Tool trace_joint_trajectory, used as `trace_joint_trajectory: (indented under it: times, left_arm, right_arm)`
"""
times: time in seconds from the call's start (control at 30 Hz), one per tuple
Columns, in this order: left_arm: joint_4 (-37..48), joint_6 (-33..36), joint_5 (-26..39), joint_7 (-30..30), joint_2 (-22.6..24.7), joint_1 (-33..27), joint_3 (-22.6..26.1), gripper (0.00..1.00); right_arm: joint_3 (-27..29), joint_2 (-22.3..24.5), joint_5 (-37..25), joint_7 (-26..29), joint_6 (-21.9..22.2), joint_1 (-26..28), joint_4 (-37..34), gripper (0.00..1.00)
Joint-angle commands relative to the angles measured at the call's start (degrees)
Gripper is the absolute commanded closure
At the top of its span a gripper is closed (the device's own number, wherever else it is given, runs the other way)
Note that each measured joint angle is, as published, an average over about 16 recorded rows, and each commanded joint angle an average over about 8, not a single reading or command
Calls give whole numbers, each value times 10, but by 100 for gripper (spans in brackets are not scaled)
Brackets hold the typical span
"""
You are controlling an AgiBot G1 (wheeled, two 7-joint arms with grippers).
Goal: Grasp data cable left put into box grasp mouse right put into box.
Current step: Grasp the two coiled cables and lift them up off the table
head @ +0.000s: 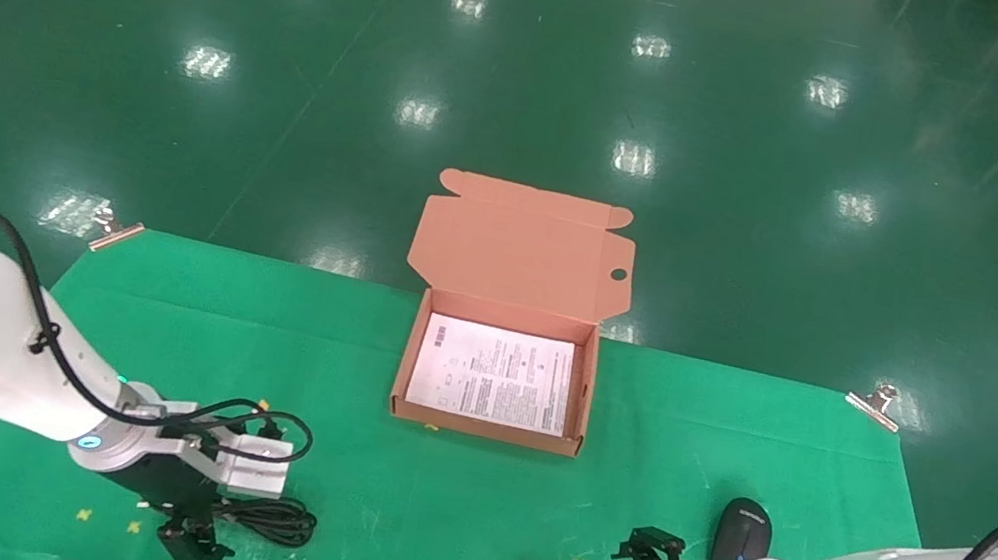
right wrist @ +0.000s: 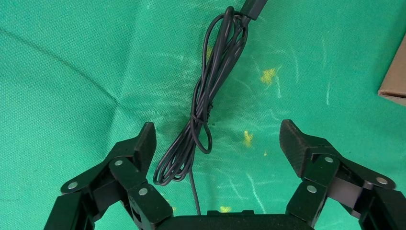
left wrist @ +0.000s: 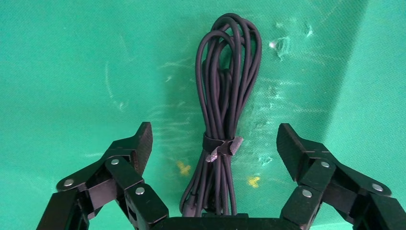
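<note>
The left gripper [left wrist: 214, 143] is hovering with fingers spread wide astride the data cable [left wrist: 225, 96], seemingly not touching it. The right gripper [right wrist: 218, 143] is hanging released over the mouse's bundled cord [right wrist: 201, 115]. The mouse [head: 742, 532] is lying just beyond. Farther back, the box [head: 484, 432] is sitting open.

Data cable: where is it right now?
In the head view the data cable lies on the green cloth at the near left, well short of the box. The open left gripper straddles its strapped middle without touching.
</note>
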Motion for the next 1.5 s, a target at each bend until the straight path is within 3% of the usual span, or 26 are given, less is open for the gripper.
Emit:
trace_joint_trajectory:
  times: [0.03, 1.5]
  left_arm:
    - [-3, 1, 0, -2, 0, 0, 0, 100]
    - [-17, 6, -1, -7, -3, 0, -1, 100]
  right_arm:
    - [0, 1, 0, 1, 0, 0, 2, 100]
    - [2, 6, 1, 5, -3, 1, 11, 100]
